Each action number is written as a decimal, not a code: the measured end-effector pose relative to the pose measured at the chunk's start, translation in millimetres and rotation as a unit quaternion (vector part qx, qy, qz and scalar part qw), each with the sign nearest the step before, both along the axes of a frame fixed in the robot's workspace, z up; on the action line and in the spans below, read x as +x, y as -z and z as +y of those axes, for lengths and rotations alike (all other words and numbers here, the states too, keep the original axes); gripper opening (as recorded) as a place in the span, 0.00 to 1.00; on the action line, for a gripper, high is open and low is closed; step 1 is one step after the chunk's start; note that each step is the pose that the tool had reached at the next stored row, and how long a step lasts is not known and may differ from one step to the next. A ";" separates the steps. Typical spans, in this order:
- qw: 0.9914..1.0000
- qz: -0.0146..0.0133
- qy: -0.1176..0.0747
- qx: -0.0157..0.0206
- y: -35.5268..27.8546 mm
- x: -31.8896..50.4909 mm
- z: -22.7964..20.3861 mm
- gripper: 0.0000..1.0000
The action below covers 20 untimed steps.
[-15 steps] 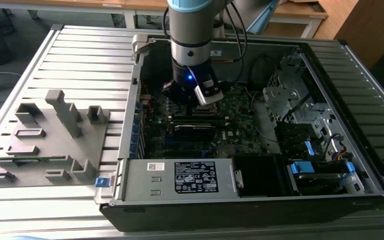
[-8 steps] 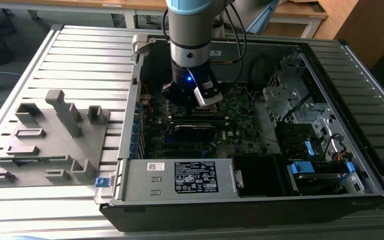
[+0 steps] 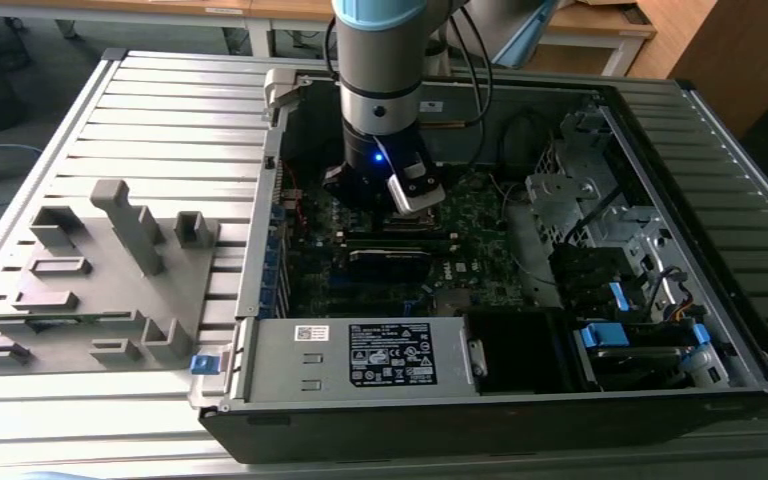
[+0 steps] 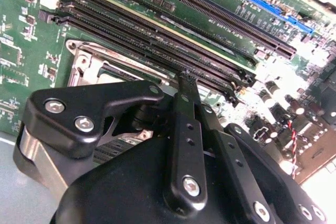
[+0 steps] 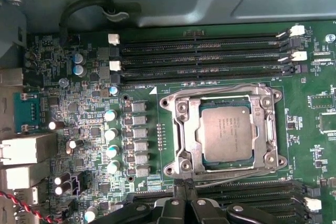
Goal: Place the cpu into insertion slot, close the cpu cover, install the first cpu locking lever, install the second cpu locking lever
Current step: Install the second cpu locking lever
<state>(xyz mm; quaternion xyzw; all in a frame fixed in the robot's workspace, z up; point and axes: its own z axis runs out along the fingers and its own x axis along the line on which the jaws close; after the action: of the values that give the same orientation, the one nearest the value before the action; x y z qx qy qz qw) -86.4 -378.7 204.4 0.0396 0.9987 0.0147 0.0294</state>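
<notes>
A ribbed grey metal table (image 3: 117, 110) stands on a dark floor (image 3: 11, 60), wooden desks (image 3: 598, 25) behind.

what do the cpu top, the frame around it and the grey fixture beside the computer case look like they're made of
The cpu: dull silver-grey metal lid, judging by its brushed, matte sheen. The cpu cover around it: bright bare metal, probably stamped steel, since its edges glint and show screw heads. The grey fixture: matte, uniform grey, likely plastic or a printed part, though painted metal can't be ruled out.

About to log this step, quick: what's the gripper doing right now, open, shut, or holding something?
Gripper: fingers together, shut, holding nothing visible; it hovers beside the insertion slot, where the cpu already sits.
</notes>
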 end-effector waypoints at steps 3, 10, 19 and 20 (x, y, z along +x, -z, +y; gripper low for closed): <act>1.000 0.000 0.000 0.000 0.0 0.0 0.0 0.11; 1.000 0.000 0.000 0.012 0.0 0.0 -0.2 0.11; 1.000 0.000 0.000 0.021 0.3 -0.1 -1.9 0.11; 1.000 0.000 0.000 0.021 0.5 -0.2 -2.3 0.11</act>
<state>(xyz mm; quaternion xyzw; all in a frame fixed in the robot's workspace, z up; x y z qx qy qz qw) -86.6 -380.9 203.9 0.0402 0.9981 0.0361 0.0286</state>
